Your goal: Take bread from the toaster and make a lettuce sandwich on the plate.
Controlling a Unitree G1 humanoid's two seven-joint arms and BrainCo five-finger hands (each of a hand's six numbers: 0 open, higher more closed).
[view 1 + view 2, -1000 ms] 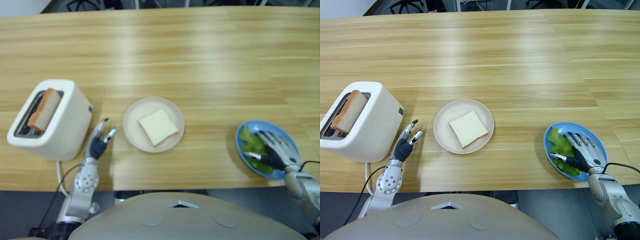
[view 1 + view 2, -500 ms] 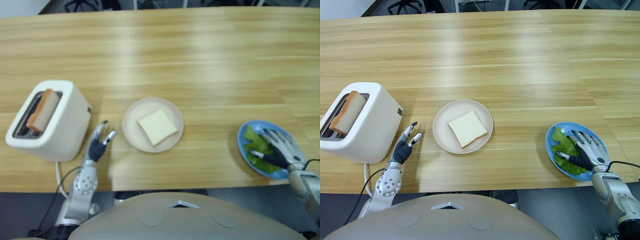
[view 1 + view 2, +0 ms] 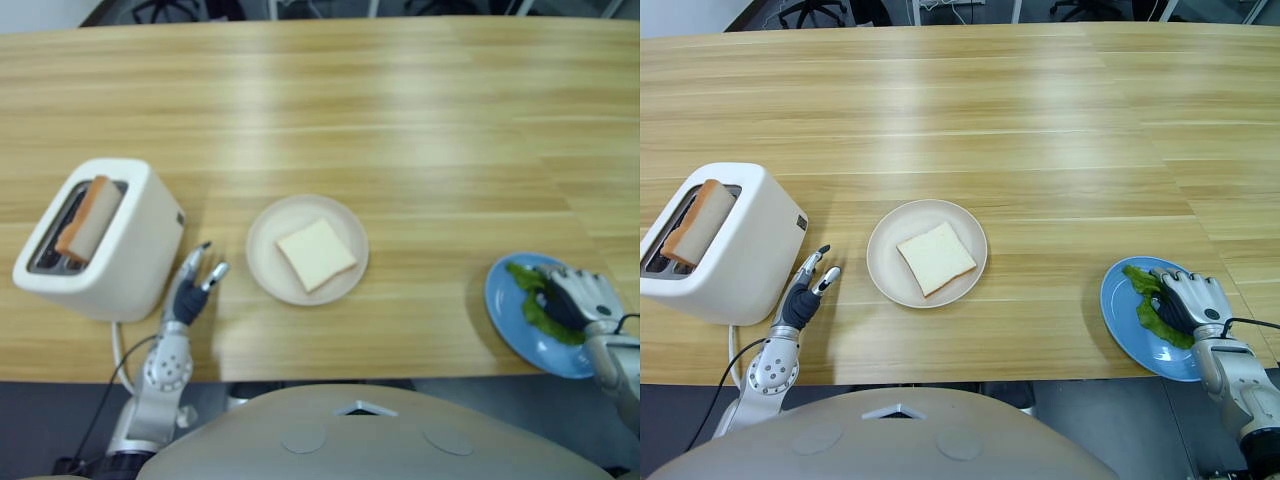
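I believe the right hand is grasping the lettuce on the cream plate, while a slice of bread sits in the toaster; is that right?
Not quite. The right eye view shows the right hand grasping the lettuce on the blue plate. The cream plate holds a bread slice. The toaster slice does sit in the toaster.

White toaster (image 3: 745, 250); beige plate (image 3: 881, 272); green lettuce (image 3: 1147, 312); blue dish (image 3: 1128, 338); pale striped wooden table (image 3: 1040, 120).
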